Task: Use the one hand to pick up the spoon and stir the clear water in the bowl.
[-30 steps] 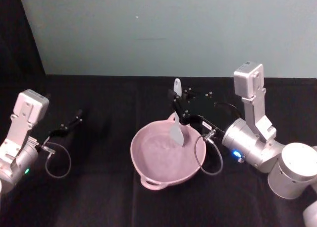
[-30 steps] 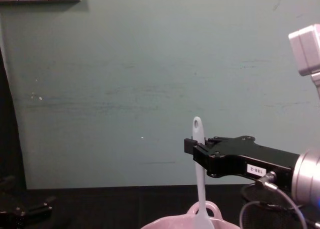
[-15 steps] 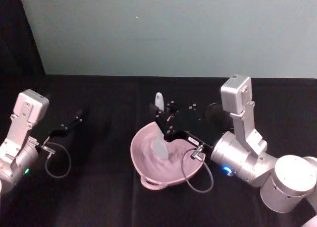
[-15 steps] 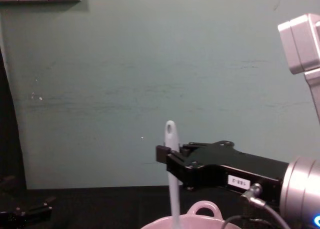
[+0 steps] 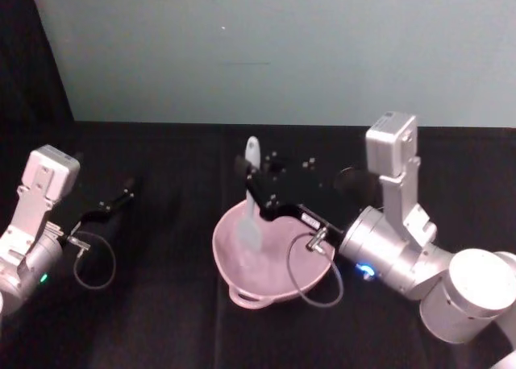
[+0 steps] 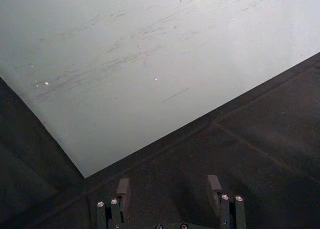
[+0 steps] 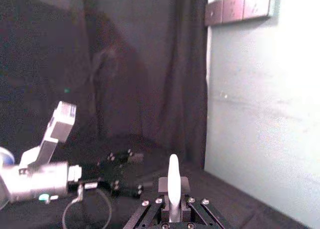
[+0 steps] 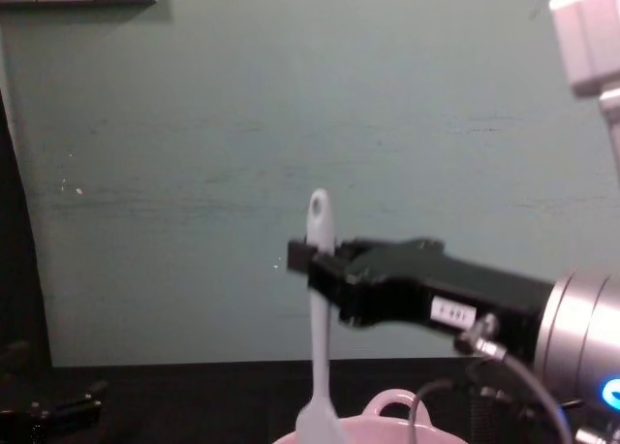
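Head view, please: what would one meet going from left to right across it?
In order: left gripper → spoon → right arm's silver wrist.

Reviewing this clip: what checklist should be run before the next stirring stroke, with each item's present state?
1. Grip: right gripper shut on the spoon handle: ok.
2. Pose: spoon roughly upright, blade down inside the bowl: ok.
3. Blade actually dipped in water: cannot tell.
4. Right arm's cable loop free of the bowl rim: cannot tell.
5. Other arm: left gripper open, parked at the left, apart from the bowl: ok.
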`<state>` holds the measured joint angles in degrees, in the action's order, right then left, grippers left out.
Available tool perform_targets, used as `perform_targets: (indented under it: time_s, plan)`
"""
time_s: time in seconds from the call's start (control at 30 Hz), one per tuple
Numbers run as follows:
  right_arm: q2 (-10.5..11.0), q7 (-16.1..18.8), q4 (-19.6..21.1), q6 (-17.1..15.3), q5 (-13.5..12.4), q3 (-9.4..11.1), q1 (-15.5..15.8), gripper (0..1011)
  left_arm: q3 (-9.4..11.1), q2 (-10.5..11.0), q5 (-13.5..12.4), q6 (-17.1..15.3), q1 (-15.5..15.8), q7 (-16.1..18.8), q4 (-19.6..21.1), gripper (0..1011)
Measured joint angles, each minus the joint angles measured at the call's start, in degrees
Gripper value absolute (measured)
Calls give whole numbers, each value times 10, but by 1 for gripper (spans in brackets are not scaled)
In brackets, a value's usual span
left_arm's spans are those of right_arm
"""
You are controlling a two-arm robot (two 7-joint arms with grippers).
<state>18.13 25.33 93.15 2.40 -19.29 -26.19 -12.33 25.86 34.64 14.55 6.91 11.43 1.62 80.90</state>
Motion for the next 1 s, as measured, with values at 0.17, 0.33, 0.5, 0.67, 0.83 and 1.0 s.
perform_targets:
  time_s: [0.17,0.33,0.5,0.67,0.83,1.0]
  plan:
    - [8,-7,27,3,-13,20,2,120,0,0,0,0,0,0,0,1005]
    - [17,-10,52,3,-35,42,5,120,0,0,0,0,0,0,0,1005]
    - [32,-11,76,-13,-63,63,4,120,0,0,0,0,0,0,0,1005]
    - [47,-12,88,-38,-82,73,-6,120,0,0,0,0,0,0,0,1005]
    - [68,-6,94,-69,-101,77,-26,120,0,0,0,0,0,0,0,1005]
    - [92,2,98,-98,-114,79,-48,120,0,0,0,0,0,0,0,1005]
